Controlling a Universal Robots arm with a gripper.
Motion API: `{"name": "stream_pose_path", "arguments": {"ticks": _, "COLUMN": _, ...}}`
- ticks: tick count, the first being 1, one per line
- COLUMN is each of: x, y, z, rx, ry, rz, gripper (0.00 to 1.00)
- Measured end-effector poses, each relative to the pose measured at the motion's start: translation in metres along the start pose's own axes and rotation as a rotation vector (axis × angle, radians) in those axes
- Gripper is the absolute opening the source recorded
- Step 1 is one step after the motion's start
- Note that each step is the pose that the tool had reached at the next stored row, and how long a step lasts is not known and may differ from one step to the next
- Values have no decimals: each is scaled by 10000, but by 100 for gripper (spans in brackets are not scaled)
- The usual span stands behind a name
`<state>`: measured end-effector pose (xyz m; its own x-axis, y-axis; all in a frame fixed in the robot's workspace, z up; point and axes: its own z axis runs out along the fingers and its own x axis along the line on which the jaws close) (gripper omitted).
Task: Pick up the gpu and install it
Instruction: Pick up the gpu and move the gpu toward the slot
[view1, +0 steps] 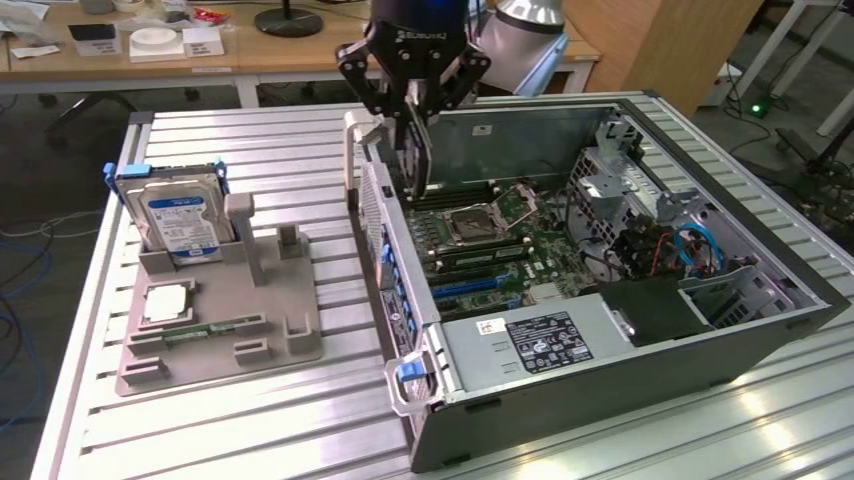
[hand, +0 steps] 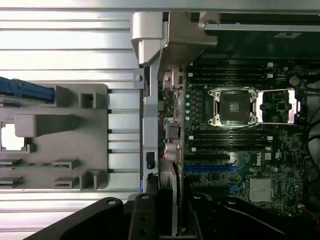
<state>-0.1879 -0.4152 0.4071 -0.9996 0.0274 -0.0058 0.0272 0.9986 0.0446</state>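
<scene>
At the near edge of the slatted metal table (view1: 200, 430), an open computer case (view1: 747, 330) is seen lying on its side, with the labelled power supply (view1: 541, 345) closest and the motherboard (view1: 501, 245) behind it. Towards the exterior view's left, a grey holder (view1: 254, 320) is set beside the case, and a hard drive (view1: 180, 220) is stood upright in it. Farther back, the gripper (view1: 416, 112) is closed narrowly on the gpu (view1: 419, 160), which is held on edge, hanging just above the motherboard by the case's rear wall. A wooden desk (view1: 134, 65) is seen beyond.
</scene>
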Motion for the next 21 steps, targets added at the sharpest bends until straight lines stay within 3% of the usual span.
{"name": "stream_pose_path", "arguments": {"ticks": 21, "x": -910, "y": 24, "z": 10, "rx": 0, "ry": 72, "rz": -90, "gripper": 27}}
